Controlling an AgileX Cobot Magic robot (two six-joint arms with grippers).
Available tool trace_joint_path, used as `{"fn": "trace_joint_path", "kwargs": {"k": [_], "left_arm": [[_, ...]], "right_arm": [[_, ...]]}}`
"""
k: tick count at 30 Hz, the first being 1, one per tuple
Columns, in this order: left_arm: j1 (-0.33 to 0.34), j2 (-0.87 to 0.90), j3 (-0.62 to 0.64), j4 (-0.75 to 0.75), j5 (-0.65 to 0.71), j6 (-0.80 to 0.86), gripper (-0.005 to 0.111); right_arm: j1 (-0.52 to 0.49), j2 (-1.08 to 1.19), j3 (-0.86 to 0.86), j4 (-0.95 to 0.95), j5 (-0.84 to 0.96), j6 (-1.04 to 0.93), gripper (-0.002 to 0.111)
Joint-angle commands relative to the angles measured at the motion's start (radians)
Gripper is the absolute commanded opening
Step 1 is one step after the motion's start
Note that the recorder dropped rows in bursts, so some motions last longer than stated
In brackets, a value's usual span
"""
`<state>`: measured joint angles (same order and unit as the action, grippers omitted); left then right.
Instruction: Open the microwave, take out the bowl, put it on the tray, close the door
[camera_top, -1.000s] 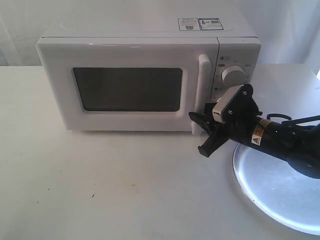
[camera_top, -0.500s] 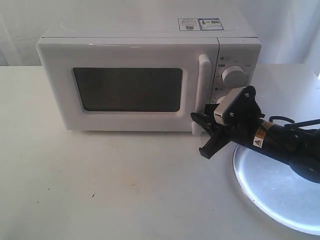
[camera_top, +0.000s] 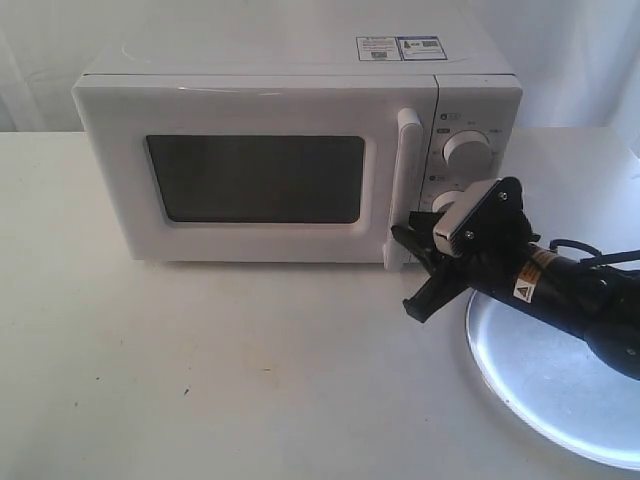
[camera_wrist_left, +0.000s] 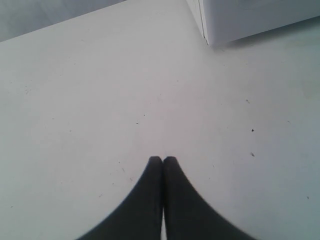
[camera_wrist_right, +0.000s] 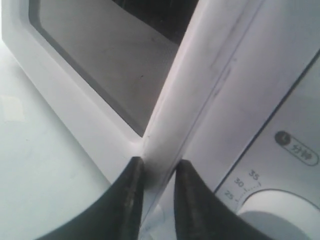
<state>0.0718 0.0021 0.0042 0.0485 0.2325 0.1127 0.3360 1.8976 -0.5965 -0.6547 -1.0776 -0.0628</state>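
The white microwave (camera_top: 270, 90) stands at the back of the table with its door (camera_top: 110, 180) closed. My right gripper (camera_top: 405, 268) is at the lower end of the vertical bar handle (camera_top: 408, 160). In the right wrist view its fingers (camera_wrist_right: 131, 190) press either side of the handle (camera_wrist_right: 185, 115), so the right gripper (camera_wrist_right: 157, 167) is shut on it. The silver tray (camera_top: 560, 390) lies under the right arm. My left gripper (camera_wrist_left: 162, 159) is shut and holds nothing, well above bare table near a microwave corner (camera_wrist_left: 250, 20). The bowl is hidden.
Two round knobs sit right of the handle, the upper one (camera_top: 465, 150) just above my right gripper, and one shows in the right wrist view (camera_wrist_right: 280, 210). White table (camera_top: 200, 360) stretches in front of the microwave. The left arm is outside the exterior view.
My right gripper has shifted slightly right at the handle's lower end. The door has not visibly moved.
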Motion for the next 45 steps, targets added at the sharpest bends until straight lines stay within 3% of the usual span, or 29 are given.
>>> {"fn": "trace_joint_path", "kwargs": {"k": [1, 4, 9, 11, 16, 20, 26, 34, 39, 45], "left_arm": [[-0.003, -0.002, -0.004, -0.004, -0.001, -0.004, 0.0], [-0.003, -0.002, -0.004, -0.004, -0.001, -0.004, 0.0], [-0.003, -0.002, -0.004, -0.004, -0.001, -0.004, 0.0], [-0.003, -0.002, -0.004, -0.004, -0.001, -0.004, 0.0], [-0.003, -0.002, -0.004, -0.004, -0.001, -0.004, 0.0], [-0.003, -0.002, -0.004, -0.004, -0.001, -0.004, 0.0], [-0.003, -0.002, -0.004, -0.004, -0.001, -0.004, 0.0], [-0.003, -0.002, -0.004, -0.004, -0.001, -0.004, 0.0], [-0.003, -0.002, -0.004, -0.004, -0.001, -0.004, 0.0], [-0.003, -0.002, -0.004, -0.004, -0.001, -0.004, 0.0]], "right_arm": [[0.062, -0.02, 0.022, -0.25, -0.143, -0.038, 0.0], [0.064, -0.02, -0.006, -0.301, -0.143, -0.011, 0.008], [0.123, -0.02, -0.05, -0.309, -0.143, 0.011, 0.052], [0.123, -0.02, -0.072, -0.307, -0.143, 0.015, 0.055], [0.123, -0.02, -0.103, -0.311, -0.143, 0.015, 0.034], [0.123, -0.02, -0.105, -0.345, -0.143, 0.015, 0.001], [0.148, -0.02, -0.105, -0.377, -0.143, 0.013, 0.0], [0.257, -0.046, -0.105, -0.377, -0.143, -0.079, 0.0], [0.32, -0.141, -0.086, -0.381, -0.143, -0.031, 0.0], [0.324, -0.186, -0.078, -0.464, -0.143, -0.012, 0.0]]}}
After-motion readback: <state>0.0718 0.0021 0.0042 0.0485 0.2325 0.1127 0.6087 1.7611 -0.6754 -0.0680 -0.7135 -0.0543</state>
